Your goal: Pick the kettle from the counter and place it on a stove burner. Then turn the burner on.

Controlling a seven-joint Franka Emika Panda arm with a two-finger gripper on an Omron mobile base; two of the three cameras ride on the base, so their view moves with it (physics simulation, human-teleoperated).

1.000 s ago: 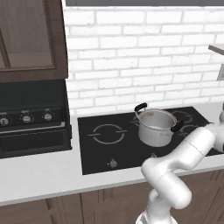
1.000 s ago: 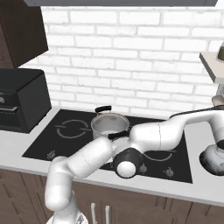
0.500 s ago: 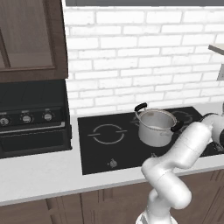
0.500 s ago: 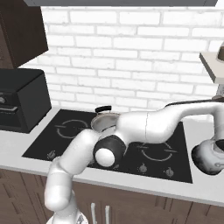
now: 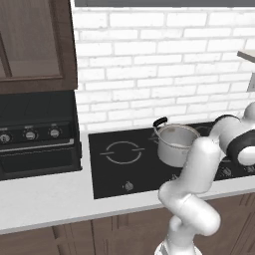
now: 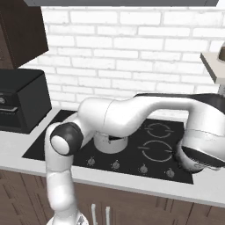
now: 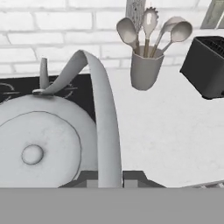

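Clamping the arched, flat-banded handle [image 7: 103,122] of the rounded matte-white kettle [image 7: 41,140], jaws pinch together.

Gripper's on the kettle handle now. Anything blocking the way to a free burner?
Nothing visible. The gripper is shut on the kettle handle at the cooktop's right edge. The nearest right-hand burner is bare; the steel pot sits further left, off the path.

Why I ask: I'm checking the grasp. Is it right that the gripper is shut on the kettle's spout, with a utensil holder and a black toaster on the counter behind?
Not quite. The gripper is shut on the kettle's arched handle, not its spout. The hand view shows this. The utensil holder and black toaster do stand on the counter behind.
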